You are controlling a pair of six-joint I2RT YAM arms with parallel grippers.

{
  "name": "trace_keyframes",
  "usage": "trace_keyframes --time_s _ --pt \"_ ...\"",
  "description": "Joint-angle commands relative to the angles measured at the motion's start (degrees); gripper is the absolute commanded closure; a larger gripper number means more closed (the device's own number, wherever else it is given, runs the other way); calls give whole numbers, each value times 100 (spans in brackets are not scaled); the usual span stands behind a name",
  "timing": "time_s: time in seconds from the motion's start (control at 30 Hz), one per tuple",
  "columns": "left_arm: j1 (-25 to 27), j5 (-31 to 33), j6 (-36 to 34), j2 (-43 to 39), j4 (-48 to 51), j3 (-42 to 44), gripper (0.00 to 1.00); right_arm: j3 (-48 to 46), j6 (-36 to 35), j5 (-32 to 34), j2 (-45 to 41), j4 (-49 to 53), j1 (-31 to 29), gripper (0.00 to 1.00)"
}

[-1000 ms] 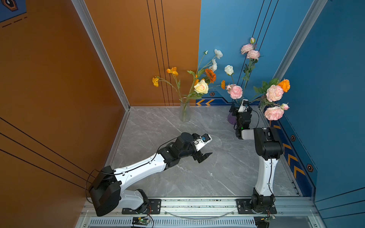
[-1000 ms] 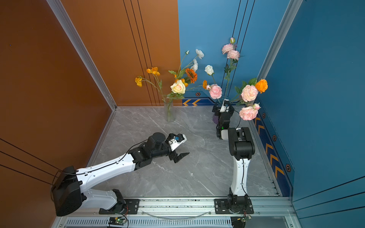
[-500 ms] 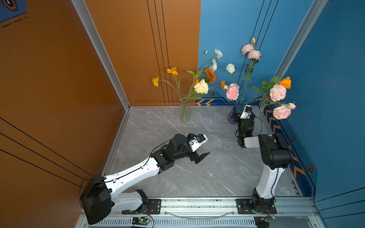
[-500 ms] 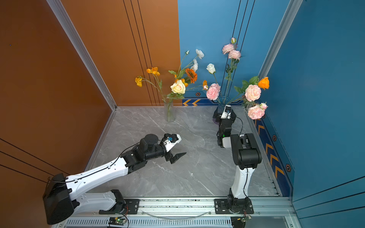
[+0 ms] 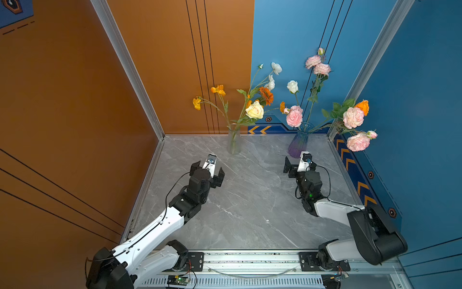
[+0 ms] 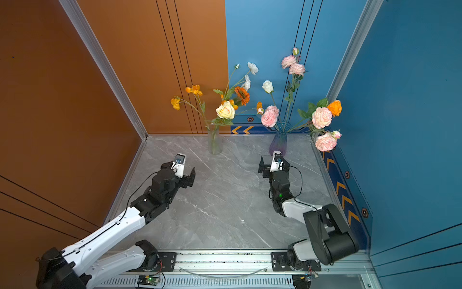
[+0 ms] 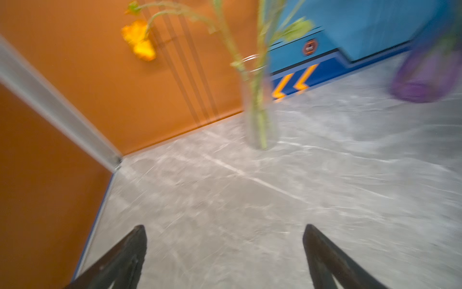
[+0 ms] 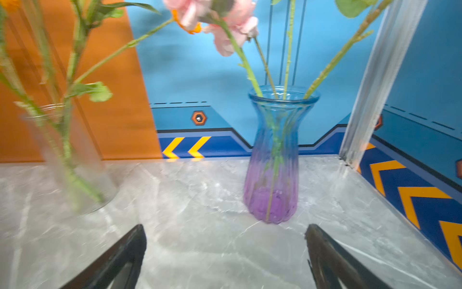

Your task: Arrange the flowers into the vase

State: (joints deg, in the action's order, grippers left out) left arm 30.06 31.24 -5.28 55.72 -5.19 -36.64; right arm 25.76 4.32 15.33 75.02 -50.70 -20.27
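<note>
Spread wide and gripping nothing at the left gripper [image 5: 208,170], centre-left in a top view. Equally parted and empty at the right gripper [image 5: 300,164], centre-right, near but not touching the blue-to-purple vase [image 5: 297,145]. Reaching well above the table with both arms from the rail [image 5: 250,257] at the bottom edge, angled toward the vases. In the clear vase [image 5: 233,142], upper centre: orange, cream and white flowers [image 5: 254,110] on long leafy stems. In the blue-to-purple vase: pink, white and orange blooms, fanned out toward the right.

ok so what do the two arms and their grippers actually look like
Both match: the left arm and right arm have white shell links, bulky black joints and a thin black cable looped outside. The left gripper and right gripper have black tapering fingers and a white camera block.
</note>
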Motion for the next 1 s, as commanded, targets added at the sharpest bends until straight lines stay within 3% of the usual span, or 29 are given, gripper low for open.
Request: trace_keyframes --time_s 0.0,0.07,0.13,0.2,0.3,0.37,0.43,0.5,0.57,0.67,0.87,0.9,0.97 --pt "-478 1186 69 -283 -991 933 2 -220 558 270 -1064 2345 -231 0" --pt "-918 780 -2 -292 -2282 1728 2 -447 931 300 -1922 3129 -66 0" --pt "-1446 266 308 -88 -2889 2167 2 -659 854 389 -2618 3557 170 0" --pt "-1896 -123 597 295 -2980 2236 2 -716 689 726 -3065 3944 473 0" --pt "-2155 -377 520 1154 -3719 2266 2 -836 529 511 -3291 3957 1095 0" --pt "-2221 -375 392 1794 -4491 2219 2 -1101 480 315 -3012 3361 1417 0" --pt "-2326 -882 352 2182 -4675 2033 2 -1389 197 -34 -2412 2437 1690 0" --pt "-2450 -1246 422 2792 -4998 1882 2 -1544 156 -175 -1780 1610 1767 0" --pt "-2405 -1202 291 3539 -5798 1880 2 -1575 113 -440 -1249 803 1764 0" --pt "-2311 -1186 251 3323 -5640 1997 2 -1552 40 -711 -428 -335 1764 0" --pt "-2210 -1107 106 3513 -6266 2153 2 -1334 -357 -1398 1565 -2145 1780 0" --pt "-2183 -1063 65 3530 -6242 2113 2 -1377 -396 -1410 1572 -2243 1764 0" --pt "-2192 -1028 66 3536 -6196 2076 2 -1214 -436 -1340 1173 -1289 1764 0"
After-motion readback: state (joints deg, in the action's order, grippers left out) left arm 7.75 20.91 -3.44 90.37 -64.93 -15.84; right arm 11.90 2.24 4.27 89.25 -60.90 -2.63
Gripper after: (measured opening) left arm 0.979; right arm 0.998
